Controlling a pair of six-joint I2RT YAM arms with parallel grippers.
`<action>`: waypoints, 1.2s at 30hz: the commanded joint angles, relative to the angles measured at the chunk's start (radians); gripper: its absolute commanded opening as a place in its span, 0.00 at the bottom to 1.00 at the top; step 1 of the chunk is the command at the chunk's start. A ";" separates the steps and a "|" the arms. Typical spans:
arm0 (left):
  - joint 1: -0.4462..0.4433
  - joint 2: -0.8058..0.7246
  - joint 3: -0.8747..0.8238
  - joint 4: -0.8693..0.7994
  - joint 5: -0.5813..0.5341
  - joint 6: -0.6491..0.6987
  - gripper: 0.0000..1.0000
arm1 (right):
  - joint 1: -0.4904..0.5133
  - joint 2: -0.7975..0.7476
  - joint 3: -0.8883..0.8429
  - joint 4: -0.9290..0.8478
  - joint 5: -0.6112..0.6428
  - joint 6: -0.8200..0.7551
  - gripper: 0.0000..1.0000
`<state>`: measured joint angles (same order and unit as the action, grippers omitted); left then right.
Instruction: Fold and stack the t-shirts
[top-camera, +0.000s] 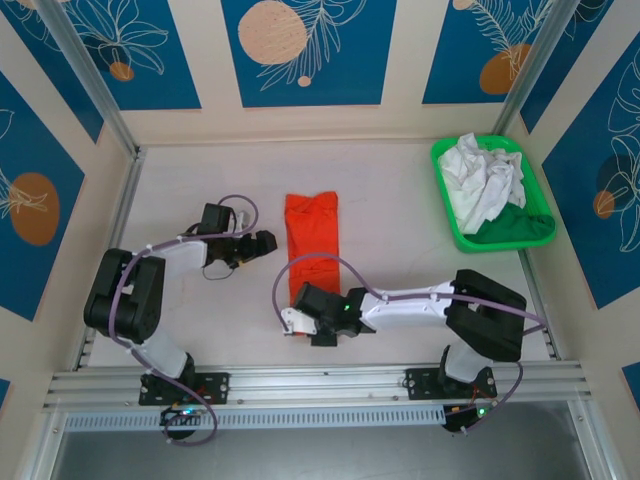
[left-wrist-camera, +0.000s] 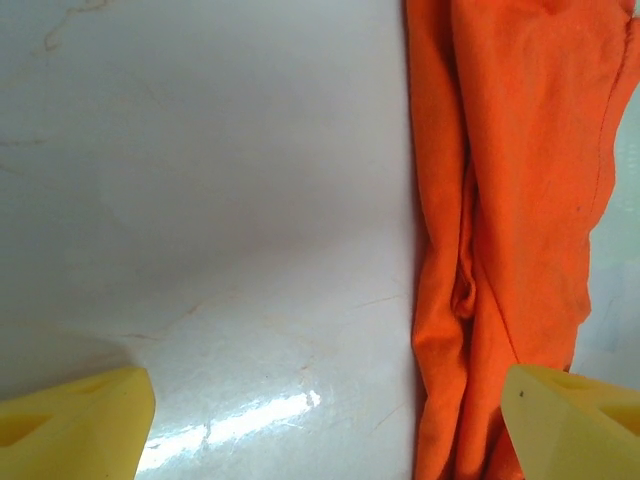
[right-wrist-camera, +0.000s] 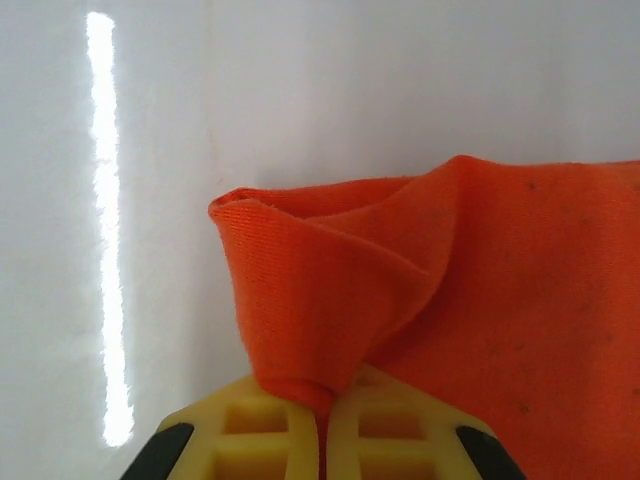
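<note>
Lying lengthwise near the middle of the table (top-camera: 190, 180), the orange shirt (top-camera: 312, 240) is gathered into a long narrow strip running from far to near. Its far end is wider and wrinkled; its near end reaches the right gripper (top-camera: 303, 312). In the right wrist view the orange shirt (right-wrist-camera: 500, 280) has a corner folded over on itself. That doubled fold is pinched in the right gripper (right-wrist-camera: 322, 425), whose yellow fingers (right-wrist-camera: 265, 425) press together with only cloth between them. The rest of the cloth spreads flat on the white tabletop to the right of the fold.

The left gripper (top-camera: 265, 242) sits just left of the strip, about halfway along it, pointing toward it but apart from it. In the left wrist view the left gripper (left-wrist-camera: 330, 415) has its fingers spread wide at the bottom corners, gripping nothing, with bare table between them. The orange shirt (left-wrist-camera: 510, 200) runs down the right side of that view in creased folds, and one fingertip stands in front of its edge.

The white shirt (top-camera: 482, 180) is crumpled in a heap in the green tray (top-camera: 500, 238) at the far right corner of the table, well apart from the orange one. It fills the far part of the tray and a dark green cloth lies in the near part. Blue panels (top-camera: 305, 50) with leaf drawings line the walls around the table.
</note>
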<state>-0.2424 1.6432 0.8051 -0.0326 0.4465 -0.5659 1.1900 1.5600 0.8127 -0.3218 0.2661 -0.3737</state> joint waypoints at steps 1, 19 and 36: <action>-0.016 0.031 0.012 0.078 0.051 -0.049 0.79 | -0.020 -0.093 -0.022 -0.107 -0.105 0.045 0.00; -0.121 0.290 0.326 -0.019 -0.068 -0.133 0.40 | -0.100 -0.146 -0.011 -0.137 -0.149 0.050 0.00; -0.140 0.398 0.434 -0.029 -0.046 -0.181 0.38 | -0.116 -0.155 -0.014 -0.112 -0.123 0.044 0.00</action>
<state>-0.3717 2.0109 1.2133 -0.0452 0.3916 -0.7296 1.0817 1.4117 0.7872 -0.4377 0.1459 -0.3252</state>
